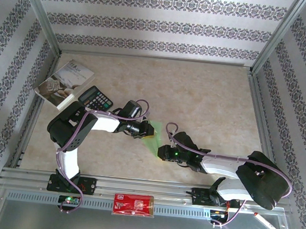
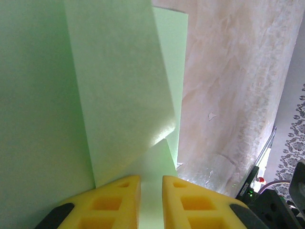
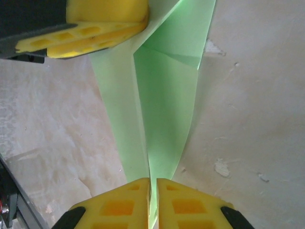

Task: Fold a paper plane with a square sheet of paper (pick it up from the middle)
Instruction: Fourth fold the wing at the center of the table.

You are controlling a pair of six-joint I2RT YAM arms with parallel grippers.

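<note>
Top external view is showing both arms reaching toward the middle of the table [image 1: 209, 98], where the green sheet of paper [image 1: 151, 140] is sitting between them, partly folded into a narrower shape. The left gripper [image 1: 139, 128] is resting on the sheet's far end and the right gripper [image 1: 164, 151] is pinching its near end. In the left wrist view the yellow fingers [image 2: 114, 202] are pressing on a strip of paper running between them, with folded layers overlapping ahead. In the right wrist view that gripper's fingers [image 3: 119, 207] are clamping the paper's edge with barely a gap, and the creased sheet is stretching up to the other gripper's yellow finger at the top left. Whether the paper is touching the table, I cannot tell. A black calculator [image 1: 95, 97] and a booklet [image 1: 63, 82] are lying at the far left, just beside each other. A red packet [image 1: 133, 205] is lying on the front rail between the arm bases.
</note>
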